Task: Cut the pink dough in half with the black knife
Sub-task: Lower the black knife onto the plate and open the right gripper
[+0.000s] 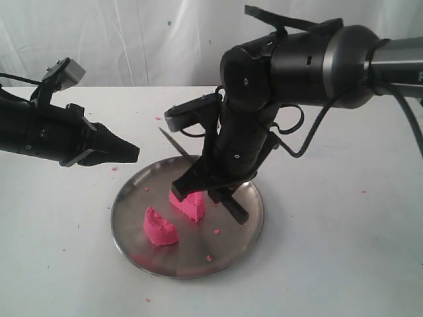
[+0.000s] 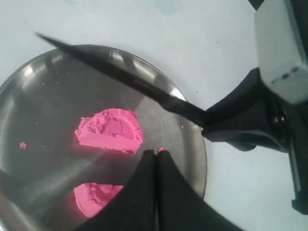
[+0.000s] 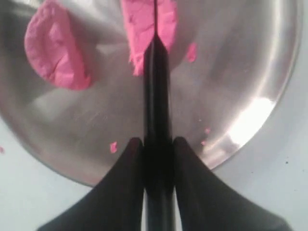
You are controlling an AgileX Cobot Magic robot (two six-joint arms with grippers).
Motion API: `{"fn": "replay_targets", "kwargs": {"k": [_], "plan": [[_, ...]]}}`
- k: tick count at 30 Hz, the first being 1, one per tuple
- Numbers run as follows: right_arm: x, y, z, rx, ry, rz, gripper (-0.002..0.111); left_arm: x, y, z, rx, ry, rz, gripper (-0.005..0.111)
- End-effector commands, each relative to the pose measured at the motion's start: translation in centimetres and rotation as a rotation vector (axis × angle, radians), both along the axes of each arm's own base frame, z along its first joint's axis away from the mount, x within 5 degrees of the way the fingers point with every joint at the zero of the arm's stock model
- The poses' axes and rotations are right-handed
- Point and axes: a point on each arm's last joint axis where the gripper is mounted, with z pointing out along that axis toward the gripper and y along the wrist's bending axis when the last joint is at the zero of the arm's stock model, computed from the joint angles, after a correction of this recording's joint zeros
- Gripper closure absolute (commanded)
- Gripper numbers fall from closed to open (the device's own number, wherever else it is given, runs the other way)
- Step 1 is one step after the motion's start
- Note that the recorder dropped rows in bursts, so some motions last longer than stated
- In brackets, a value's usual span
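On the left of the exterior view, the left gripper (image 1: 125,152) hangs above the white table (image 1: 344,238), beside the steel plate's rim and touching nothing. Its own wrist view shows the two fingers pressed together with nothing between them.

Next comes the round steel plate (image 1: 135,244), and on it the pink dough already lies as two pieces. The nearer half (image 1: 160,227) sits toward the plate's left front; the farther half (image 1: 190,205) lies just beside it, with bare metal showing between them. Each shows a flat cut face, so the cut itself looks finished. Small pink crumbs (image 1: 210,257) are scattered over the plate and the table.

Further right, the right gripper (image 1: 218,188) clamps the handle of the black knife (image 2: 120,77). The blade reaches out over the plate, its tip past the far rim, and seems lifted above the dough rather than pressed into it, though whether it touches the farther half cannot be told.

As I judge it, the halving is done; what may remain is carrying the knife away and setting it down.
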Motion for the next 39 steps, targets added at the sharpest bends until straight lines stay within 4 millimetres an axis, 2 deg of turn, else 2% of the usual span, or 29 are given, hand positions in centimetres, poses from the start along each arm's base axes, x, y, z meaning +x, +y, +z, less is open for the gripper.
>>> {"fn": "replay_targets", "kwargs": {"k": [1, 6, 10, 17, 26, 31, 39], "plan": [[0.2, -0.1, 0.1, 0.086, -0.055, -0.125, 0.108, -0.2, -0.3, 0.6, -0.059, 0.008, 0.006, 0.107], [-0.5, -0.8, -2.5, 0.267, -0.06, -0.349, 0.108, -0.4, -0.6, 0.9, -0.101, 0.022, -0.015, 0.107], [-1.6, -1.4, -3.3, 0.447, -0.077, -0.476, 0.108, -0.3, -0.6, 0.9, -0.109, 0.02, -0.011, 0.107], [-2.3, -3.8, -4.8, 0.43, -0.043, -0.558, 0.108, -0.4, -0.6, 1.0, -0.121, 0.023, -0.012, 0.107], [-1.9, -4.7, -5.3, 0.483, 0.029, -0.523, 0.108, -0.3, -0.6, 1.0, -0.121, 0.022, -0.007, 0.107], [-1.5, -5.1, -6.8, 0.537, 0.181, -0.479, 0.108, -0.3, -0.6, 1.0, -0.121, 0.022, -0.007, 0.107], [-1.1, -5.1, -8.0, 0.537, 0.2, -0.477, 0.108, -0.3, -0.6, 1.0, -0.119, 0.019, -0.006, 0.107]]}}
